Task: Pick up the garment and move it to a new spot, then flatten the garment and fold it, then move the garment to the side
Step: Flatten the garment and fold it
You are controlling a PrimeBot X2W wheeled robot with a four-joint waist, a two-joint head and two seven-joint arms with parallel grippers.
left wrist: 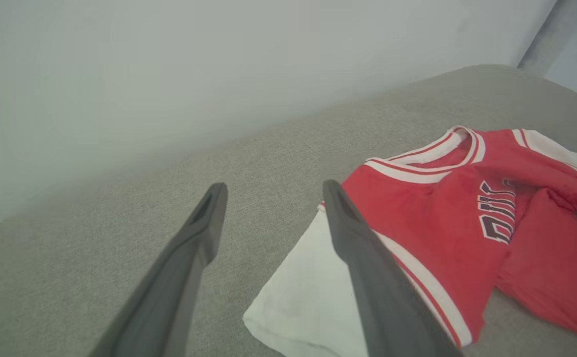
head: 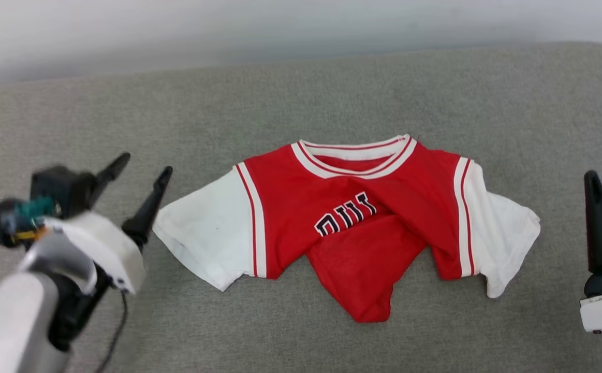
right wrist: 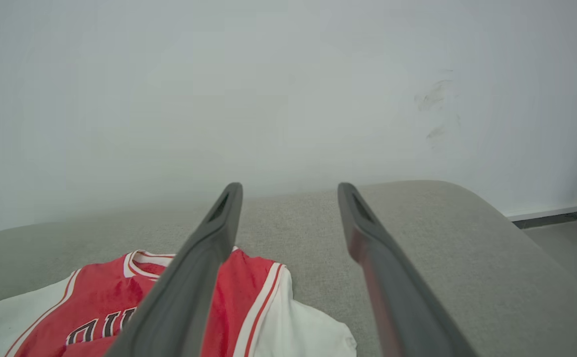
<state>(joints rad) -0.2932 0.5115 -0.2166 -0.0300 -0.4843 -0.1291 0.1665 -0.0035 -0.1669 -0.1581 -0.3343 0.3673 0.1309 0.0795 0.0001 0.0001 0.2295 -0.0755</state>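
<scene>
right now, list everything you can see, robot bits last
garment: one, red with white sleeves, rumpled in the middle of the cushion, lettering partly covered
cushion: one, grey fabric, under the garment
wall: one, pale grey-white, behind the cushion
left gripper: one, dark fingers, open, beside the garment's sleeve on the robot's left
right gripper: one, dark fingers, open, off the garment's other sleeve

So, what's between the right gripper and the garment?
Bare grey cushion; the head view shows that stretch between the right gripper and the garment, at its white sleeve.
</scene>
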